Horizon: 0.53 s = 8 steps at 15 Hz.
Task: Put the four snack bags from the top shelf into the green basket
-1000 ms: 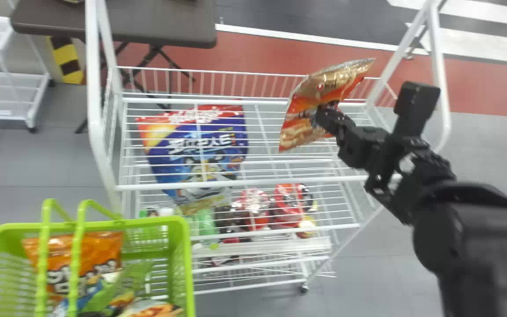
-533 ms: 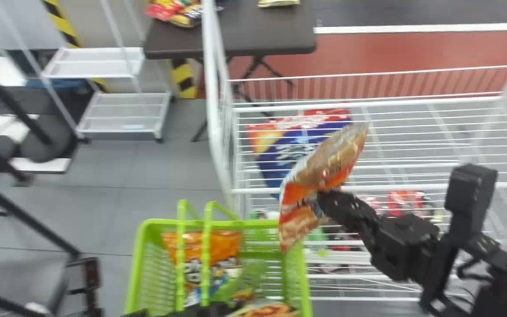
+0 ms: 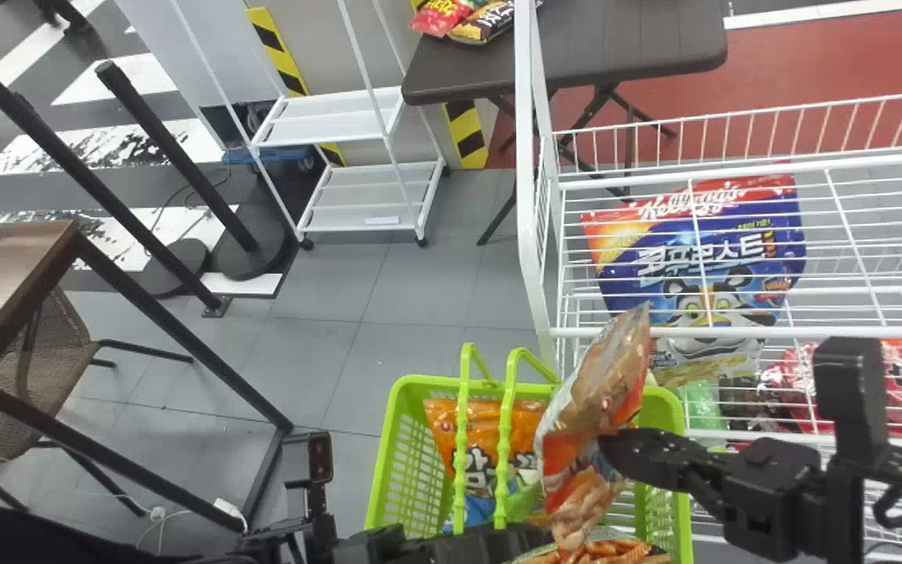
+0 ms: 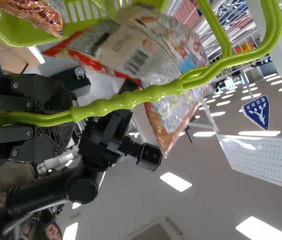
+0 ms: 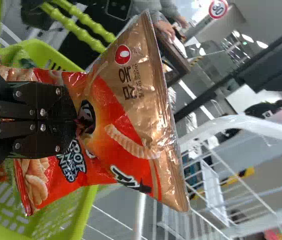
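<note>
swung leftward off the basket's right edge, the orange-and-gold crinkly snack bag (image 3: 596, 399) now hangs over the inside of the green slatted plastic basket (image 3: 420, 382), gripped by the right pincer (image 5: 78, 122). nearest me, the left pincer (image 4: 72, 116) is clamped on the basket's paired green handles (image 4: 180, 86); i'd keep that hold steady, so the basket can't tip or drift under the drop.

the bag wants to go in to the right of those handles, lowered a little and let go once its whole width is inside the rim. it's held by the middle, so either end could flop onto a handle. an orange printed bag (image 3: 484, 419) and a bag with a picture of fried snacks (image 3: 607, 551) lie inside already; i'd guess this is the last of the four.

that right arm reaches in over the right rim, so it should lift straight before backing out. beyond, the white wire rack (image 3: 529, 196) stands close, a big blue pouch (image 3: 701, 266) below its top shelf; bare floor lies to the left.
</note>
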Each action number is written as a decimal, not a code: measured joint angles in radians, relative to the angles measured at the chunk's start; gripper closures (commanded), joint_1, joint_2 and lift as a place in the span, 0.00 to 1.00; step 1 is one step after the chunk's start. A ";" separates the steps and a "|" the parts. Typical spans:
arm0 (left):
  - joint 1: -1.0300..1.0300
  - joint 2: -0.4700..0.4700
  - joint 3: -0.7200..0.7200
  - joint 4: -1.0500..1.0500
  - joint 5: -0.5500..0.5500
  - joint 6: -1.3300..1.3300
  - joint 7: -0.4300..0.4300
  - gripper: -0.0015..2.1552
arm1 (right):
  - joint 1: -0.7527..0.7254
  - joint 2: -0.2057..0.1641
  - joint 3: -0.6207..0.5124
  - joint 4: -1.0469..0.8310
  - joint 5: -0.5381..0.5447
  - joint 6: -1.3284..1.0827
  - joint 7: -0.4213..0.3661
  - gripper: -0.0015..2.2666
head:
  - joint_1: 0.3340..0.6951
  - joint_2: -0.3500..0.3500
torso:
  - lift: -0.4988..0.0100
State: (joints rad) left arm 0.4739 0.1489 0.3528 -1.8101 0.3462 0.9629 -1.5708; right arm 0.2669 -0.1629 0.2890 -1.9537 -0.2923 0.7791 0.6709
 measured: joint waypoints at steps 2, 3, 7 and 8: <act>0.000 0.000 0.000 0.000 0.001 0.000 0.000 1.00 | -0.042 0.000 0.005 0.073 0.002 0.028 0.049 0.95 | 1.00 1.00 | 0.98; 0.000 0.000 -0.001 0.000 0.001 0.000 0.000 1.00 | -0.057 0.001 0.005 0.095 0.000 0.053 0.060 0.68 | 1.00 1.00 | 0.98; -0.001 0.000 -0.002 0.000 0.001 0.000 0.000 1.00 | -0.058 0.000 -0.025 0.072 -0.009 0.212 0.065 0.01 | 1.00 1.00 | 0.98; -0.001 0.000 -0.002 0.000 0.000 0.000 0.000 1.00 | -0.046 -0.001 -0.047 0.042 -0.016 0.242 0.075 0.02 | 1.00 1.00 | 0.98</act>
State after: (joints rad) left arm 0.4729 0.1487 0.3512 -1.8101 0.3463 0.9627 -1.5708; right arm 0.2212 -0.1634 0.2415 -1.9121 -0.3085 1.0208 0.7454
